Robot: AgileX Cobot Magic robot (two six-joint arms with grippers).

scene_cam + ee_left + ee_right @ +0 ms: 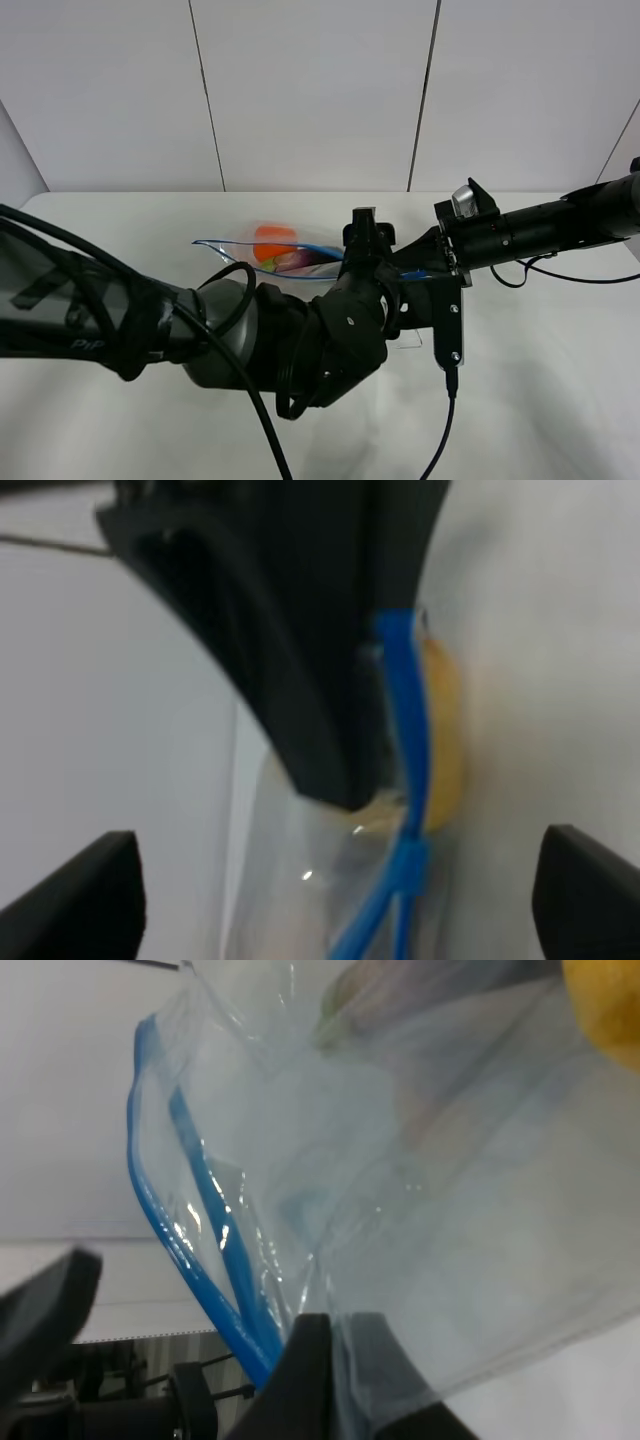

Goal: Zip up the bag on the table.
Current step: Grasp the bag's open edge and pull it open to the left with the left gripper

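Note:
The clear bag (285,258) lies mid-table (120,230), with orange (270,238) and purple (300,262) pieces showing through. My left gripper (368,235) is at the bag's right end. In the left wrist view (340,910) it is open, and the blue zipper strip (405,730) runs between its fingertips (90,890) beside a yellow fruit (445,730). My right gripper (410,262) reaches in from the right and is partly hidden by the left arm. In the right wrist view (320,1380) it is shut on the bag's plastic (420,1210) next to the zipper strip (200,1280).
The left arm's bulk (230,330) covers the table's front middle. A black cable (445,420) hangs from the left wrist, and another (560,277) loops on the table at the right. A white panelled wall (320,90) stands behind the table.

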